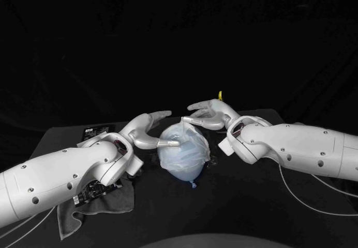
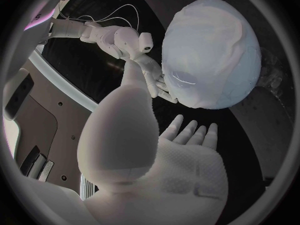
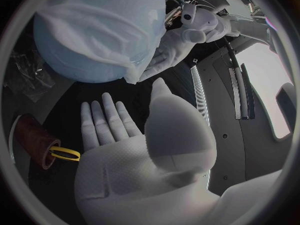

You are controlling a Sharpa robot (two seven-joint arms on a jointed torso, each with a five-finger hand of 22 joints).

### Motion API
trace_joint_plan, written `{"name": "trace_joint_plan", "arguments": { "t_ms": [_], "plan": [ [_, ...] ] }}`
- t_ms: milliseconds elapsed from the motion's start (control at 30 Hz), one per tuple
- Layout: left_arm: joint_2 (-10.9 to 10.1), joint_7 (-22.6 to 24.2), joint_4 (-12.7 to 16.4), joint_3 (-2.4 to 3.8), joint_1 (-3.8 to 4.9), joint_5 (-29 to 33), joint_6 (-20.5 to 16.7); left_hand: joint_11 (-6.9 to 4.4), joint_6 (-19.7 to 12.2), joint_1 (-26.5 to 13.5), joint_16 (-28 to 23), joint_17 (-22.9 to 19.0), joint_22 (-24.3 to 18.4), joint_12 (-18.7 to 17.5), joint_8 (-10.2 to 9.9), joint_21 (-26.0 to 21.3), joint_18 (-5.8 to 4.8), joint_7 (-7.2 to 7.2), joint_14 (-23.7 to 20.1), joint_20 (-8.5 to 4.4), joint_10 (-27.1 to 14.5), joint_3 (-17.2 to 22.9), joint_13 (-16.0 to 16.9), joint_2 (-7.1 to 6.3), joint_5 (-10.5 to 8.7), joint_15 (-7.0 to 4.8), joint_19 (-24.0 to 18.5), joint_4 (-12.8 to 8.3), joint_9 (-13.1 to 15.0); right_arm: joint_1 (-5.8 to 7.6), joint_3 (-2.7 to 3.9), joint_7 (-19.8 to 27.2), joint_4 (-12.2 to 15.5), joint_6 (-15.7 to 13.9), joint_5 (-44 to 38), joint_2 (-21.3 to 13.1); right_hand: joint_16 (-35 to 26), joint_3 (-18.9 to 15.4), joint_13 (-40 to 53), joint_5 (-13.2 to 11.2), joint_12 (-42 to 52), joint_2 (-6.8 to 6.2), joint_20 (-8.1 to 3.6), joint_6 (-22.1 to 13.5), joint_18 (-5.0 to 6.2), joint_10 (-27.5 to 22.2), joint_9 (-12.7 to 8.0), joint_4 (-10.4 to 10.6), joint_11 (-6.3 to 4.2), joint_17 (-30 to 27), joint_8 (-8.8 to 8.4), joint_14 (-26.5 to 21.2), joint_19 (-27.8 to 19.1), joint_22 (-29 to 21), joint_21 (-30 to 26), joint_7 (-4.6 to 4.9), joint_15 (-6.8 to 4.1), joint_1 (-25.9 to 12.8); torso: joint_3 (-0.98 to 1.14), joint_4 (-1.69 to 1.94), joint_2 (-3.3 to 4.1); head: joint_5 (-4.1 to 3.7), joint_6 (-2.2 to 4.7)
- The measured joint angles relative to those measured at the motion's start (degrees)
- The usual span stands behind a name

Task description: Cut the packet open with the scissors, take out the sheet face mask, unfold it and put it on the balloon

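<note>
Head view: the balloon point(image 1: 181, 164) lies on the black table point(image 1: 253, 206) between the two hands, with the sheet face mask point(image 1: 187, 138) draped over its far, broad end. Its long axis runs from far to near. The narrow end, with the small blue knot point(image 1: 192, 184), points towards the robot and slightly to its right. The left hand point(image 1: 151, 129) is just beside the balloon on the robot's left. Its fingers arch apart above the balloon and its thumb tip is clear of the masked flank, grasping nothing. The right hand point(image 1: 209, 114) is at the far right of the balloon, also spread, with its thumb tip clear of the mask's top edge. A grey cloth point(image 1: 101, 204) lies under the left forearm.

Left wrist view: the left hand point(image 2: 172, 167) has a flat palm and straight, parted fingers point(image 2: 187, 132) that hold nothing and stop short of the balloon point(image 2: 212, 50). The balloon is wrapped in the wrinkled mask, with its knot at the end away from the palm. The right hand point(image 2: 149, 72) is near its side.

Right wrist view: the right hand point(image 3: 122, 157) lies released, with its fingers apart. The balloon point(image 3: 87, 60) is beyond the fingertips, bare and pale blue below the mask point(image 3: 106, 12). The left hand point(image 3: 172, 37) is near the mask's hanging edge. Beside the palm stands a brown cylinder point(image 3: 34, 137) with a yellow loop point(image 3: 64, 154) at its mouth.
</note>
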Motion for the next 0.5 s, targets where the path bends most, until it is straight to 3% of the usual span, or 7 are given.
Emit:
{"name": "trace_joint_plan", "arguments": {
  "t_ms": [100, 200, 500],
  "plan": [
    [0.5, -0.1, -0.7, 0.0, 0.0, -0.7, 0.4, -0.39, 0.6, 0.0, 0.0, 0.0, 0.0, 0.0, 0.1, 0.0, 0.0, -0.07, -0.1, 0.0, -0.2, 0.0, 0.0, 0.0, 0.0, -0.1, 0.0, 0.0, 0.2, -0.36, 0.0, 0.0, -0.5, 0.3, -0.1, 0.3, 0.0, 0.3, 0.0, 0.0, 0.0, 0.62, 0.0, 0.0, 0.0, -0.1, -0.2, -0.3, -0.08, -0.2, 0.0, -0.2, 0.0, -0.1, 0.0, 0.0, -0.16, 2.2, 0.0, 0.03, -0.01, 0.08, 0.13],
    [1.1, -0.5, -1.4, -0.01, 0.0, -1.7, 0.8, -1.52, 3.8, 0.3, 0.0, 0.0, -0.1, 0.0, 1.5, 0.0, 0.0, 0.18, -0.6, 0.0, -0.1, 0.0, 0.0, 0.04, 0.0, -0.63, 0.0, 0.0, 1.1, -0.62, 0.0, 0.0, -1.1, 0.5, -0.1, 0.6, 0.0, 1.3, 0.0, 0.0, 0.0, 1.42, 0.0, 0.0, 0.0, -0.1, -0.2, -0.6, -0.08, -0.2, 0.01, -0.2, 0.0, -0.2, 0.0, 0.0, -0.16, 3.9, 0.0, 0.04, 0.04, 0.12, 0.18],
    [2.3, -2.3, -2.6, -0.06, 0.0, -5.1, 2.0, -2.14, 6.7, 1.3, 0.0, 0.0, -0.1, 0.0, 2.7, 0.0, 0.0, 0.46, -0.4, 0.0, 0.5, 0.0, 0.0, -0.06, 0.0, -0.83, 0.0, 0.0, 1.9, -1.01, 0.0, -0.2, -1.6, 0.8, -0.5, 1.0, 0.2, 3.3, 0.0, 0.0, 0.6, 2.53, 0.0, 1.5, -0.01, -0.1, 0.1, -2.0, -0.08, -0.2, 0.05, 1.4, 0.0, -0.3, 0.4, 0.25, -0.2, 7.4, 0.07, 0.01, 0.14, 0.17, -0.1]
  ]
}}
